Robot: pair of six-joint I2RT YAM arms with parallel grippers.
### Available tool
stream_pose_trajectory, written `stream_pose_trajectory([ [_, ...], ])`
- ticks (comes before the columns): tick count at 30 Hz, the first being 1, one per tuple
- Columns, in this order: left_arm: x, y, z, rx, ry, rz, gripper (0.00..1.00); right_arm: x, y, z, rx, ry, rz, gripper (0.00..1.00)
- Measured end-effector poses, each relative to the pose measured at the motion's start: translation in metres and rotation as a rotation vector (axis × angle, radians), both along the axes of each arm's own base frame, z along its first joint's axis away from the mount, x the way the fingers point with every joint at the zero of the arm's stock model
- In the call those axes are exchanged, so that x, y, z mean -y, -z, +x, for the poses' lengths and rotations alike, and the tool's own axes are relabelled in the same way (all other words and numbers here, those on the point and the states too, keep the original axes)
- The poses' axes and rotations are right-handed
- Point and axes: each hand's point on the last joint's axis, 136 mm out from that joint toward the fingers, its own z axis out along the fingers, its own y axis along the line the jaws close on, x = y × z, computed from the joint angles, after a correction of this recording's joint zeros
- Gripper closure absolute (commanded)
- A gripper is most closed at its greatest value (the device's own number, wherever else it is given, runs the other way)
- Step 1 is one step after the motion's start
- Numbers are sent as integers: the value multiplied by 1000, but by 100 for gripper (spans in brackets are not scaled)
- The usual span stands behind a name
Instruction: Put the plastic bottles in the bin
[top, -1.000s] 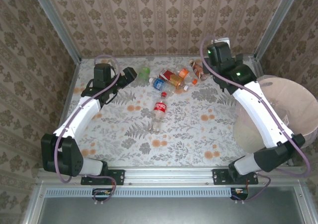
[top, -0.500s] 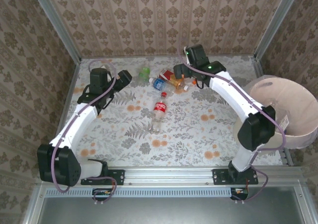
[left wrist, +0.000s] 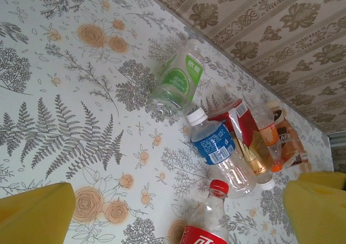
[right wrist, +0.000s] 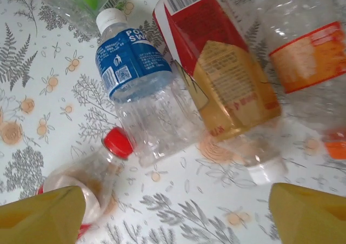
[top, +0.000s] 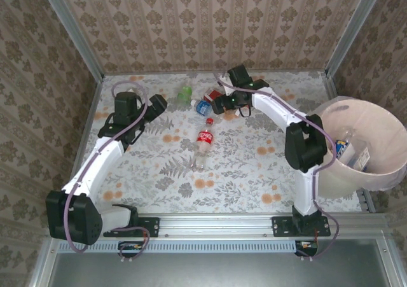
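Several plastic bottles lie in a cluster at the back of the table: a green-label one (left wrist: 179,83), a blue-label one (right wrist: 139,84), a red-and-gold one (right wrist: 219,65) and an orange-label one (right wrist: 309,53). A Coca-Cola bottle (top: 203,142) lies apart, nearer the middle, its red cap (right wrist: 118,143) pointing at the cluster. My right gripper (top: 220,104) hangs open low over the cluster's near edge, its fingers (right wrist: 43,214) astride bare cloth. My left gripper (top: 159,102) is open left of the cluster with nothing between its fingers (left wrist: 316,206). The bin (top: 380,118) stands at the right.
The table is covered with a floral cloth (top: 254,166). Patterned walls close in the back and both sides. The bin overhangs the table's right edge, and a bottle with a blue label (top: 342,147) lies inside it. The right arm's elbow (top: 308,144) stands close to the bin's left wall.
The right arm has swung left from the back right corner by the bin to the bottle cluster. The left arm has shifted slightly.
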Motion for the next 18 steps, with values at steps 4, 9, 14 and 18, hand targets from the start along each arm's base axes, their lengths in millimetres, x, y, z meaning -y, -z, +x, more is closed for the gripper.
stream_pose_trajectory([
  [4,0,4,-1,-8,0,2,0,-18,19,13,-17,-24,-10,16],
  [9,-1,7,-3,-18,0,4,0,-40,37,20,-34,-60,-25,18],
  [14,0,10,-4,-29,4,5,0,-51,47,24,-43,-80,-59,18],
  [18,1,15,-3,-46,8,6,0,-56,56,28,-59,-82,-93,19],
])
